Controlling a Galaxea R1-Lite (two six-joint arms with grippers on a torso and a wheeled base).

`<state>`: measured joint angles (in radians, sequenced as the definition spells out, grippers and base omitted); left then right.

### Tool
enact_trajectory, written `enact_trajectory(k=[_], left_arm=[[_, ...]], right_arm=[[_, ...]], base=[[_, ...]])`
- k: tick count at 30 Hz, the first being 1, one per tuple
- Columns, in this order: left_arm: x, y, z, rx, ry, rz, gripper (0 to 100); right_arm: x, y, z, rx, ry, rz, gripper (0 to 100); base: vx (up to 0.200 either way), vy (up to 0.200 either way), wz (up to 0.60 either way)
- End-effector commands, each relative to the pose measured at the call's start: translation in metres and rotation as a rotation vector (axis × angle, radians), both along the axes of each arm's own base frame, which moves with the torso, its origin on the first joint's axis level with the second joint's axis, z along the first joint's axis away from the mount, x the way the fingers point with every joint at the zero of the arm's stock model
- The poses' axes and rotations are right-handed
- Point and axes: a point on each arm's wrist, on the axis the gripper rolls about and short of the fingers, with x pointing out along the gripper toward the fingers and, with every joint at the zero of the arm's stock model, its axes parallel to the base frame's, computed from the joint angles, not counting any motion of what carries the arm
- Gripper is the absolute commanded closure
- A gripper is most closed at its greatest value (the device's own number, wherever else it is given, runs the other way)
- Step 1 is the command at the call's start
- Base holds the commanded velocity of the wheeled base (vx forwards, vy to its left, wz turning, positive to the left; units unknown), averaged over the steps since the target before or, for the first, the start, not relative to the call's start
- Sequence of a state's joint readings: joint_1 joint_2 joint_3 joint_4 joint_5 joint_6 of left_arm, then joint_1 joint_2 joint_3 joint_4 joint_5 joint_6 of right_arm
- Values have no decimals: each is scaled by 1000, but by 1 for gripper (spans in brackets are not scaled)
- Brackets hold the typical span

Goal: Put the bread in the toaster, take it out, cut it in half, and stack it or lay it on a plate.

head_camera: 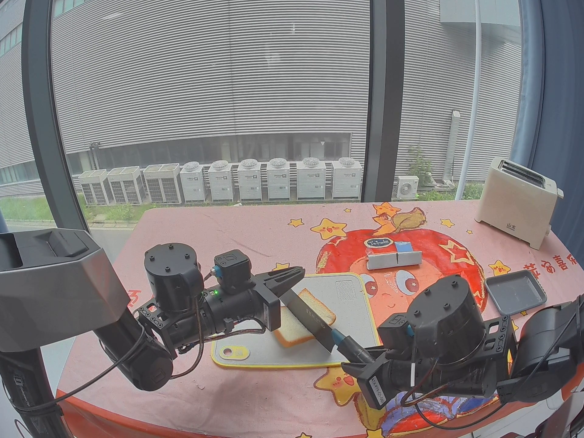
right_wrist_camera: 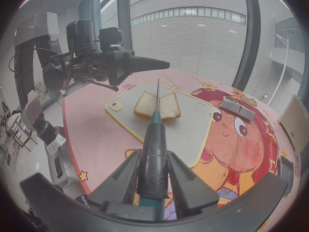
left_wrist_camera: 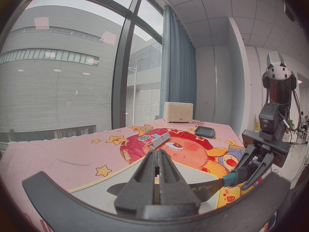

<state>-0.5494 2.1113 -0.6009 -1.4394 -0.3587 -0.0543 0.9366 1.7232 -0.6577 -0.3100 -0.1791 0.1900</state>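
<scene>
A slice of bread (head_camera: 291,333) lies on the grey cutting board (head_camera: 356,311) with a yellow rim. My right gripper (head_camera: 360,359) is shut on the handle of a knife (head_camera: 310,320). Its blade runs across the middle of the bread (right_wrist_camera: 145,105), edge down. Whether the slice is cut through is hidden by the blade (right_wrist_camera: 157,92). My left gripper (head_camera: 297,273) is shut on nothing and hovers above the board's far left part, close to the bread. The cream toaster (head_camera: 517,201) stands at the back right, its slots empty. A dark square plate (head_camera: 516,291) sits in front of it.
A small grey-and-white box (head_camera: 394,257) lies on the pink cartoon tablecloth behind the board. The table edge runs close below my right arm. Windows stand behind the table.
</scene>
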Motion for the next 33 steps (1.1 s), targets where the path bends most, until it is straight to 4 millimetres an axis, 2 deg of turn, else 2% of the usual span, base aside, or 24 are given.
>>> enact_trajectory(k=[1, 9, 16, 33], left_arm=[[-1, 1, -5, 10, 12, 0, 100], [-1, -1, -12, 22, 27, -5, 100], [3, -4, -38, 95, 41, -10, 100], [2, -1, -46, 96, 54, -5, 100]], right_arm=[[2, -1, 0, 1, 2, -7, 100], [2, -1, 0, 5, 7, -15, 100], [1, 0, 0, 8, 10, -15, 100], [5, 3, 6, 34, -6, -21, 100]], base=[[0, 0, 0], [0, 0, 0], [0, 0, 0], [0, 0, 0]])
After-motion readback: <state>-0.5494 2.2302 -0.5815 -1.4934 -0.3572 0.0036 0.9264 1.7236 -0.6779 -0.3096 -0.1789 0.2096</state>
